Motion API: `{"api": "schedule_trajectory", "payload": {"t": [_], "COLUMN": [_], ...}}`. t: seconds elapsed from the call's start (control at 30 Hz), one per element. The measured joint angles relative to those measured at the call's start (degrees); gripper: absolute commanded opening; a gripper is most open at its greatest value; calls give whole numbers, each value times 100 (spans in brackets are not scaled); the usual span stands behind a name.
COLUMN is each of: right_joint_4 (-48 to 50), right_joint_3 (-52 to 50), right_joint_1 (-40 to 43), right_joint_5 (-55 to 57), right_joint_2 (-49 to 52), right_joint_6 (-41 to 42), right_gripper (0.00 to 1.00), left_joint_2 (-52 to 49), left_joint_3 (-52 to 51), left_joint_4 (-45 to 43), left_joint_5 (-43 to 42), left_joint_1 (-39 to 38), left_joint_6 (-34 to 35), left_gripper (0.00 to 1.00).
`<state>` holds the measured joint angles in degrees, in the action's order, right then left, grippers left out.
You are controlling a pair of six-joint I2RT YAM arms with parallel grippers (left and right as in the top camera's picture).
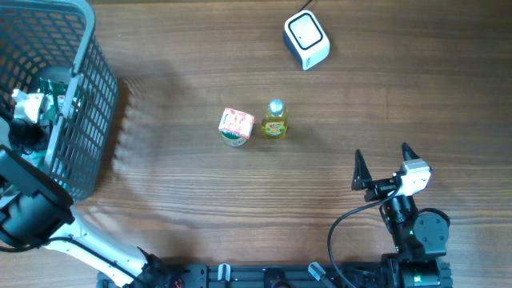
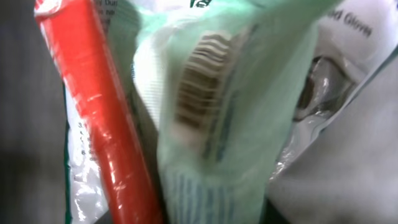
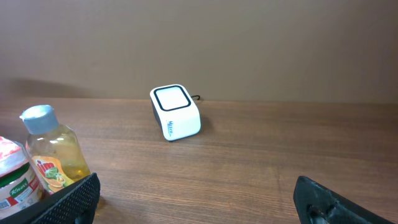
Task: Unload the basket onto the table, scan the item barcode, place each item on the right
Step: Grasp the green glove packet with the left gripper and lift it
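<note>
My left gripper (image 1: pixel 34 110) is down inside the blue-grey basket (image 1: pixel 88 120) at the far left, its fingers hidden among the goods. The left wrist view is filled at very close range by a pale green packet (image 2: pixel 217 118) with a brown barcode (image 2: pixel 196 81) facing the camera. A red tube (image 2: pixel 106 118) lies to its left and a white glove packet (image 2: pixel 354 37) to its right. No fingers show there, so any grip is unclear. The white scanner (image 1: pixel 306 38) (image 3: pixel 176 112) sits at the far side of the table. My right gripper (image 1: pixel 382 156) (image 3: pixel 199 202) stands open and empty near the front right.
A yellow dish-soap bottle (image 1: pixel 274 120) (image 3: pixel 53 155) and a small tub with a pink lid (image 1: pixel 236 126) (image 3: pixel 12 177) stand side by side mid-table, left of my right gripper. The basket walls surround the left gripper closely.
</note>
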<state>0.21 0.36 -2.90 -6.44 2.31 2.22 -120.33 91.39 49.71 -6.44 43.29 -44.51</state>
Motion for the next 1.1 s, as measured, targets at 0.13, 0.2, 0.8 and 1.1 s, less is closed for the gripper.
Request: {"api": "schedule_trajectory", "payload": {"t": [0.13, 0.2, 0.8, 1.1], "right_joint_4": [0, 0, 0, 0], "right_joint_3": [0, 0, 0, 0], "right_joint_1": [0, 0, 0, 0], "right_joint_5": [0, 0, 0, 0], "right_joint_2": [0, 0, 0, 0], "right_joint_6": [0, 0, 0, 0], "right_gripper": [100, 100, 100, 100], "left_joint_2": [24, 35, 2728, 5031], "left_joint_3": [9, 9, -157, -155], "left_joint_4": [0, -7, -518, -1113], "left_joint_5": [-35, -33, 256, 468], "left_joint_1": [-7, -20, -1421, -2750], "left_joint_6": [2, 15, 1187, 2448], "left_gripper": [4, 4, 4, 4]}}
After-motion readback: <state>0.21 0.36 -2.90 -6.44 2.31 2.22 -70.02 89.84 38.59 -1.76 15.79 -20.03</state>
